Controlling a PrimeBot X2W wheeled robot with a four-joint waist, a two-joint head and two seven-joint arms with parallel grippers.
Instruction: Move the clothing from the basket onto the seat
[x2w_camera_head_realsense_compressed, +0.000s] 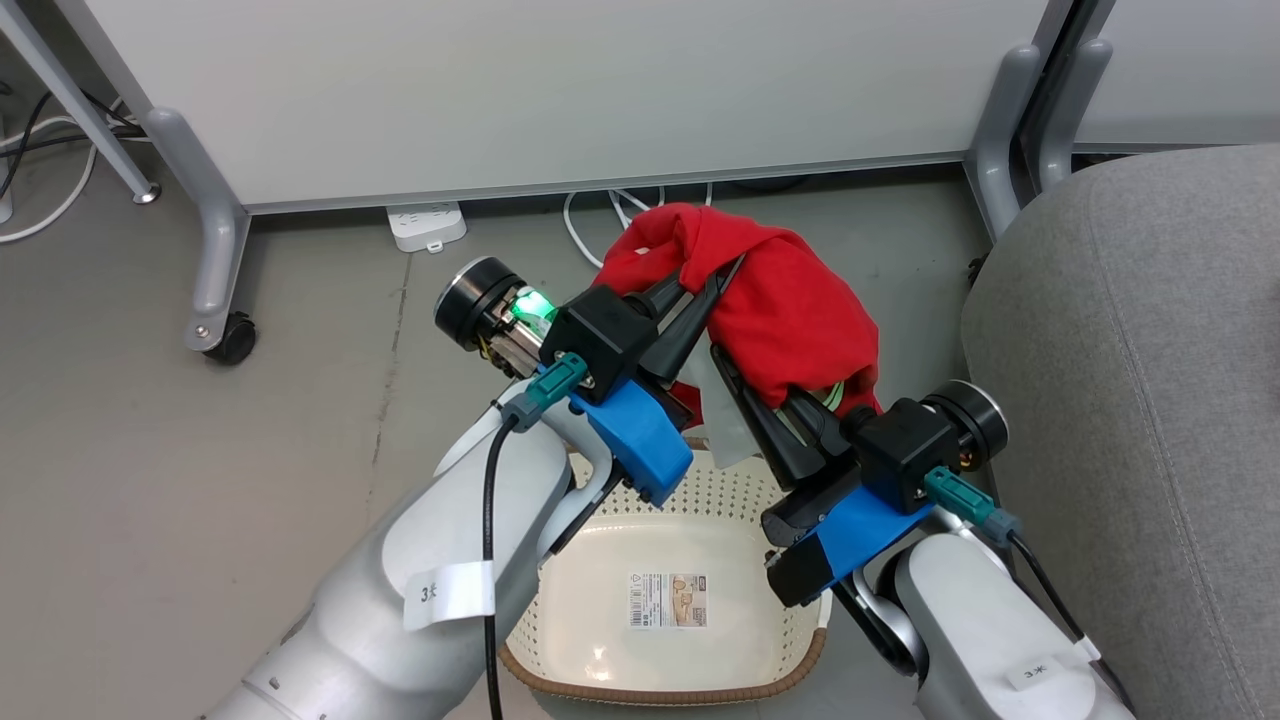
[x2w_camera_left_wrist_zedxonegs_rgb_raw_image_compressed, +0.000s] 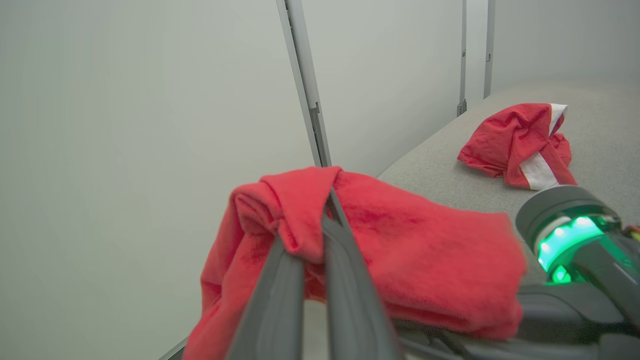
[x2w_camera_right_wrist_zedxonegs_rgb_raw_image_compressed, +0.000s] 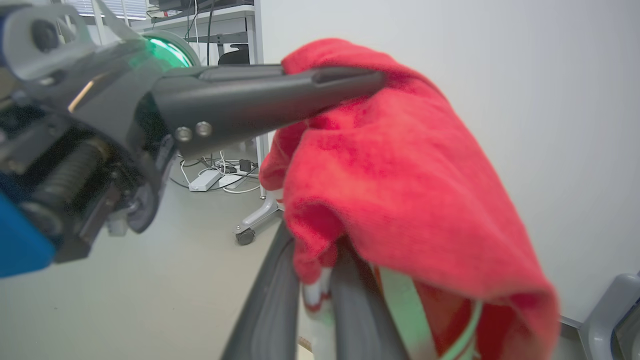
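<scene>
One red garment (x2w_camera_head_realsense_compressed: 790, 305) hangs in the air above the far end of the basket (x2w_camera_head_realsense_compressed: 660, 692), held between both grippers. My left gripper (x2w_camera_head_realsense_compressed: 715, 275) is shut on its upper fold (x2w_camera_left_wrist_zedxonegs_rgb_raw_image_compressed: 400, 250). My right gripper (x2w_camera_head_realsense_compressed: 735, 375) is shut on its lower edge (x2w_camera_right_wrist_zedxonegs_rgb_raw_image_compressed: 400, 190), where white and green trim shows. The cream basket sits on the floor below my arms, and its floor bears just a printed label (x2w_camera_head_realsense_compressed: 667, 600). The grey seat (x2w_camera_head_realsense_compressed: 1130, 400) is at the right. A second red and white garment (x2w_camera_left_wrist_zedxonegs_rgb_raw_image_compressed: 520, 145) lies crumpled on the seat (x2w_camera_left_wrist_zedxonegs_rgb_raw_image_compressed: 450, 180).
White partition panels stand behind on grey legs with a castor (x2w_camera_head_realsense_compressed: 225, 338). A white power strip (x2w_camera_head_realsense_compressed: 427, 226) and cables (x2w_camera_head_realsense_compressed: 590, 225) lie on the grey floor under the panel. Bare floor stretches to the left of the basket.
</scene>
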